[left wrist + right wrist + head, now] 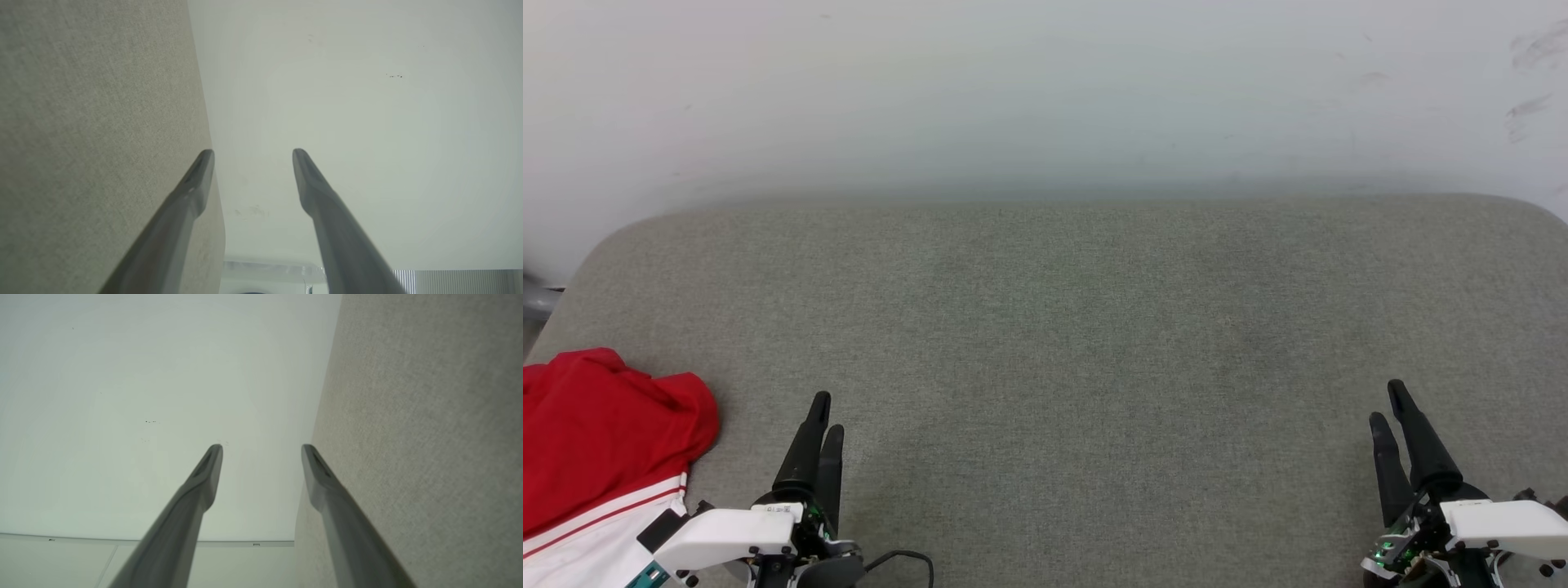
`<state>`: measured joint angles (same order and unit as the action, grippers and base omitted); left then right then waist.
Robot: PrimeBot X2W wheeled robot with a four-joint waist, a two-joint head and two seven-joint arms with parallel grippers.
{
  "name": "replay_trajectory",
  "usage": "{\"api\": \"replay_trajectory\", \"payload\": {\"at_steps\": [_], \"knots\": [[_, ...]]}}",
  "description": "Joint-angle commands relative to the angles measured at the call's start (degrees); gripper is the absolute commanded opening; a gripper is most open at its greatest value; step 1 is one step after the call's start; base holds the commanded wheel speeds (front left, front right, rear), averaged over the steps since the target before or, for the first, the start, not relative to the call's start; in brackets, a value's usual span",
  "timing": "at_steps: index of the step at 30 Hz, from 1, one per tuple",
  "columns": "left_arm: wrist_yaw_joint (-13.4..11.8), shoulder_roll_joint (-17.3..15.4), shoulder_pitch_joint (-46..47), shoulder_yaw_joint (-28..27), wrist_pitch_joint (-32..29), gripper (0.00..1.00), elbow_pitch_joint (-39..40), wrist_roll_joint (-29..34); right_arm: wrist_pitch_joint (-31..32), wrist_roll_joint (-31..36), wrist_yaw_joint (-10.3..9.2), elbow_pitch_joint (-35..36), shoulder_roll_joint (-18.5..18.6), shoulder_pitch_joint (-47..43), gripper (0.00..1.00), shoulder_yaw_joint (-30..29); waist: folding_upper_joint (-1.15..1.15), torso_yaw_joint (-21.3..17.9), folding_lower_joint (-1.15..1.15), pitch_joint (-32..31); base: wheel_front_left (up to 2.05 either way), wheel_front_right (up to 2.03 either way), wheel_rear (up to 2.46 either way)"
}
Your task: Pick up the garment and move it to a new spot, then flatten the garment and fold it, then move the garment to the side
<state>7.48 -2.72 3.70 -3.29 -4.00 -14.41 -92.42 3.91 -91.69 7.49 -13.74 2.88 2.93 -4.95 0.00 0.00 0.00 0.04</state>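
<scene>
**Item 1: red jersey with white sleeve** (596, 425). It lies crumpled at the near left corner of the grey upholstered surface (1094, 327). Red-and-white striped trim shows towards the near edge. The head view cuts it off at the left, so I cannot tell whether part of it hangs over that edge.

**Item 2: left gripper** (827, 412). It sits just beside the jersey, not touching it. Its fingers (196, 183) are parted with nothing between them.

**Item 3: right gripper** (1386, 401). It is near the right near corner, well apart from the jersey. Its jaws are likewise spread and empty.

**Item 4: pale wall** (1045, 98). It stands behind the far edge.

**Hazards, as judged**
- A pinch into the heap may take several layers at once, and the shirt would then lift as a knot and refuse to flatten.
- A shallow pinch on thin cloth may slip.
- A sideways tug could send the jersey off the left edge.
- Fingertips pressed too low may snag the upholstery.
- The right gripper has a long reach across, so a one-handed lift is likely and the shirt may drag.
</scene>
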Motion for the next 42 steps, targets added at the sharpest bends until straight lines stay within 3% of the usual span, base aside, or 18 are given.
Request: {"api": "replay_trajectory", "payload": {"at_steps": [1, 12, 28, 42], "knots": [[0.0, -0.08, 0.99, 0.69, 0.65, 1.0, 1.67, 0.28, -0.59, 0.46, 0.0, 1.66, 0.08, 0.22, 1.0, 0.34, 0.0, 0.02, 0.0, -0.03, 0.0, 0.0, 0.0], [0.0, -0.52, 0.5, 4.11, 3.69, 1.0, 5.29, 6.05, -3.51, 9.98, 0.0, 4.44, 0.96, -0.92, 1.0, 1.65, 0.0, 0.18, 0.0, -0.45, 0.0, 0.0, 0.0], [0.01, -0.35, -0.74, 6.17, 7.21, 1.0, 7.44, 29.04, -5.06, 37.04, 0.0, 9.45, 1.0, -2.81, 1.0, 2.54, 0.0, 0.32, 0.0, -1.32, 0.0, 0.0, 0.0], [-0.45, -0.89, -1.06, 6.35, 9.66, 1.0, 7.47, 46.95, -3.03, 51.86, 0.0, 12.17, 0.56, -3.59, 1.0, 2.16, 0.0, 0.23, 0.0, -1.63, 0.0, 0.0, 0.0]]}}
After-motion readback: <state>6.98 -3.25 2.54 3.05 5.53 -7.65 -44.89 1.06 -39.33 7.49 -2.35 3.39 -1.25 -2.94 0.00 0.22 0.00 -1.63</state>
